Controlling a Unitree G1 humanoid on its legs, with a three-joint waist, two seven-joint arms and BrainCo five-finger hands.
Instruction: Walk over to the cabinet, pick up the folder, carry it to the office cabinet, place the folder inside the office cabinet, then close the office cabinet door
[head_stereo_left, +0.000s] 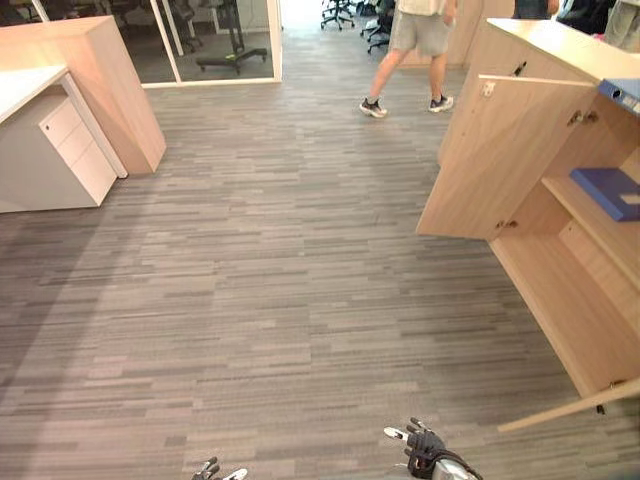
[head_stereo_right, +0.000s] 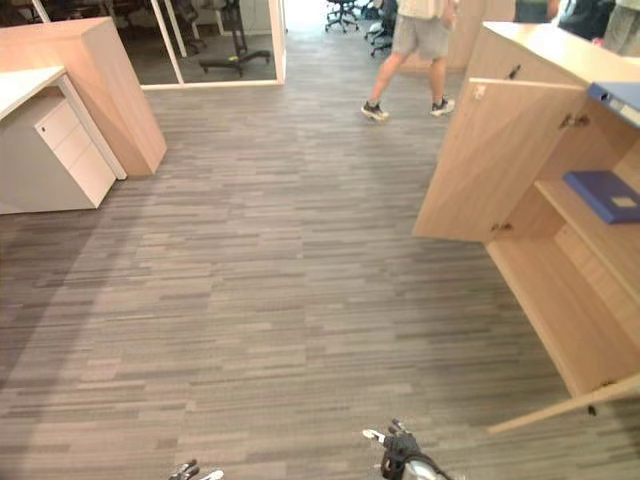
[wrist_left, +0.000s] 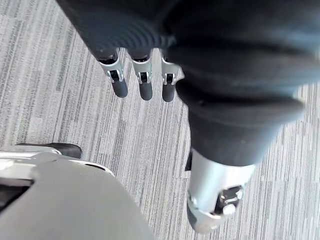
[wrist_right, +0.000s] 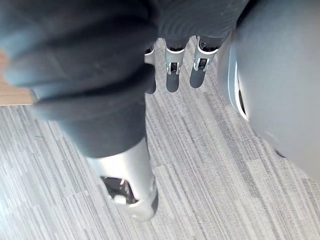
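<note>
Left hand (wrist_left: 144, 86) and right hand (wrist_right: 173, 80) hang loose, empty; walking too near could bump the open door (head_stereo_left: 500, 160).

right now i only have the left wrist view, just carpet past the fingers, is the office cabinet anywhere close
Observer: Yes, the office cabinet stands ahead on the robot's right, both doors open.
Operator: where's the folder
Observer: A blue folder lies flat on the cabinet's shelf.
Operator: right hand holding anything
Observer: No, the right hand hangs empty over the carpet, fingers straight.
</note>
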